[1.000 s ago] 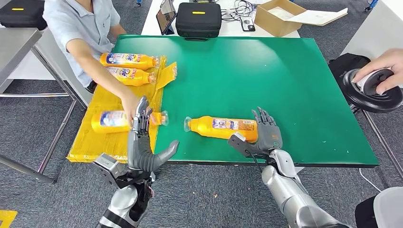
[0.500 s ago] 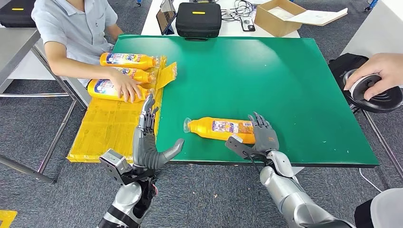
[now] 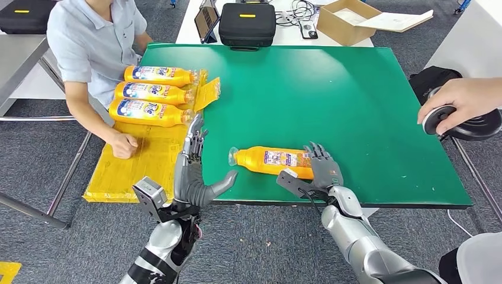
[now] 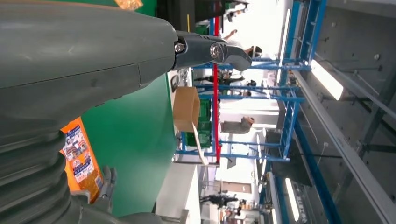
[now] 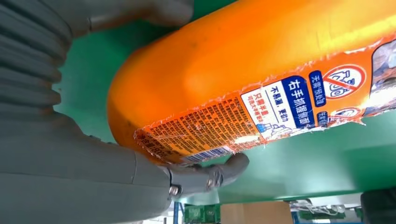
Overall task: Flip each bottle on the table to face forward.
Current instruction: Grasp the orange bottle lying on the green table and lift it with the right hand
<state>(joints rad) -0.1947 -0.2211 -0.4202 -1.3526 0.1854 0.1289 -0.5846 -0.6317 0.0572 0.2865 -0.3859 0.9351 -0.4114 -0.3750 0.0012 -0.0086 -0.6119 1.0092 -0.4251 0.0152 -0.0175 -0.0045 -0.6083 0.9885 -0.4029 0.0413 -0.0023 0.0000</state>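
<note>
An orange bottle (image 3: 269,161) lies on its side on the green table (image 3: 331,89), cap pointing left, back label up. My right hand (image 3: 322,171) grips its base, fingers over the top and thumb on the near side. Close up, the bottle (image 5: 243,70) sits in that hand (image 5: 70,154), index finger against the label. My left hand (image 3: 192,171) stands upright and open above the table's near edge, left of the cap, holding nothing. Past that hand (image 4: 70,70) the bottle's label (image 4: 81,158) shows. Three more bottles (image 3: 151,112) lie in a row on a yellow mat (image 3: 142,165), front labels up.
A person sits at the left with a fist (image 3: 124,145) on the mat. Another person's hand (image 3: 467,97) holds a black disc (image 3: 473,124) off the right edge. A black case (image 3: 247,23), a tablet (image 3: 207,21) and a cardboard box (image 3: 343,21) stand behind the table.
The person set a third bottle into the row and pulled the hand back onto the mat. My left hand rose and shifted right. My right hand closed in on the bottle's base.
</note>
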